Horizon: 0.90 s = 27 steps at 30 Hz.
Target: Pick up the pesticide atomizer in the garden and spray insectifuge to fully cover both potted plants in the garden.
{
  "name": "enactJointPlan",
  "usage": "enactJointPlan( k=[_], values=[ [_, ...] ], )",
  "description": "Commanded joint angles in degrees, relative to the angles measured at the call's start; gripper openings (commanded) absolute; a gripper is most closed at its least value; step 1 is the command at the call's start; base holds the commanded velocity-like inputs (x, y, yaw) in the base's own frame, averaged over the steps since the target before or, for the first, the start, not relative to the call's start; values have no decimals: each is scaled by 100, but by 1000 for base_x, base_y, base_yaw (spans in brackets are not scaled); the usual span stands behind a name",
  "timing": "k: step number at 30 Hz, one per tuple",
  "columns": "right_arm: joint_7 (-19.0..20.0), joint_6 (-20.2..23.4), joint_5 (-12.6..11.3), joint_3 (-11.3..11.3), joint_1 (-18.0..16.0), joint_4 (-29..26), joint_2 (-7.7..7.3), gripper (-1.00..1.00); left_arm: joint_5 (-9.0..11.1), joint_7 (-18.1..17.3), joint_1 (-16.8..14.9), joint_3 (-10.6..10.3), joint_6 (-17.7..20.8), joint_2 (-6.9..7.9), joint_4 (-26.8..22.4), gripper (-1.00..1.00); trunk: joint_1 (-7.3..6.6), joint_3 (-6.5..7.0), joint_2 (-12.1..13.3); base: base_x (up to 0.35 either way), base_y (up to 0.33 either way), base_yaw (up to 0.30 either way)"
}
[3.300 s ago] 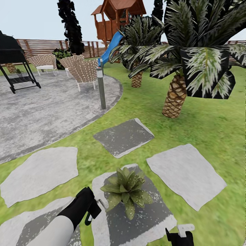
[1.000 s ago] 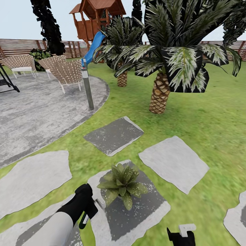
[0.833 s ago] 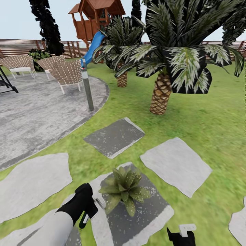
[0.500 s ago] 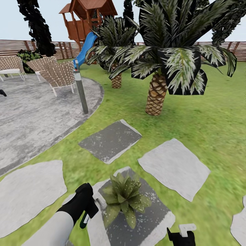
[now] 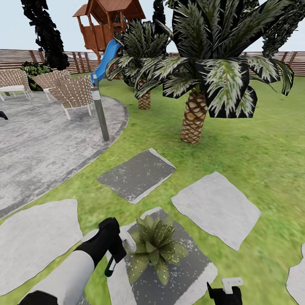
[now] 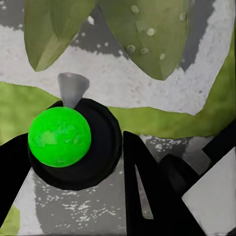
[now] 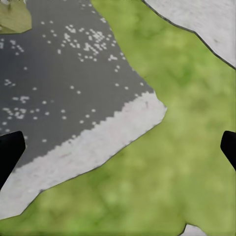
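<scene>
Atomizer (image 5: 120, 250) sits in my left pincer (image 5: 113, 248), clamped between the black fingers (image 6: 147, 196); white gripper piece up by the leaves, slotted finger hanging below. In left wrist view its black cap w/ bright green ball (image 6: 59, 136) and grey nozzle (image 6: 73, 88) point at speckled leaves (image 6: 142, 34). Plant (image 5: 156, 245), a low rosette, just beside the left pincer, on a dark grey stepping stone (image 5: 186, 264) in the lawn (image 5: 262, 161). Right pincer (image 5: 222, 294) low, well apart from the plant; right wrist view has its fingertips (image 7: 10, 150) spread wide over stone edge and grass, nothing held. Beyond: palm (image 5: 195, 114), patio (image 5: 38, 144), chairs (image 5: 72, 95), post (image 5: 100, 114), fence (image 5: 38, 59).
</scene>
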Motion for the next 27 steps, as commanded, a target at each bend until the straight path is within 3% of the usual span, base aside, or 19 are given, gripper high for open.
enactJointPlan(
  k=[1,4,7,12,18,23,27],
  values=[
    [36,-21,16,-49,-6,2,0,100,-44,-156,-9,-122,27,9,-7,-100,-1,-5,-2,0,0,0],
    [36,-21,9,-49,-4,-4,-9,100,-96,-374,-16,-249,25,5,-13,-100,-1,-5,-2,0,0,0],
    [36,-21,7,-49,-3,-6,-16,100,-230,-401,-11,-267,25,-20,-8,-100,-1,-5,-2,-11,0,0],
    [43,-17,14,-44,-3,-1,-18,100,-268,-410,-21,-267,25,-63,-11,-100,-1,-5,-2,-236,15,-151],
    [44,-14,16,-41,-5,2,-18,100,-270,-415,-226,-262,26,-78,-14,-100,-1,-5,-2,-203,120,-283],
    [44,-13,16,-41,-5,2,-18,100,-240,-437,-519,-264,33,-46,0,-100,-1,-5,-2,-11,8,-62],
    [44,-14,16,-41,-4,2,-18,100,-334,-852,-746,-272,86,-26,-5,-100,-1,-5,-2,-1,1,-4]
  ],
)
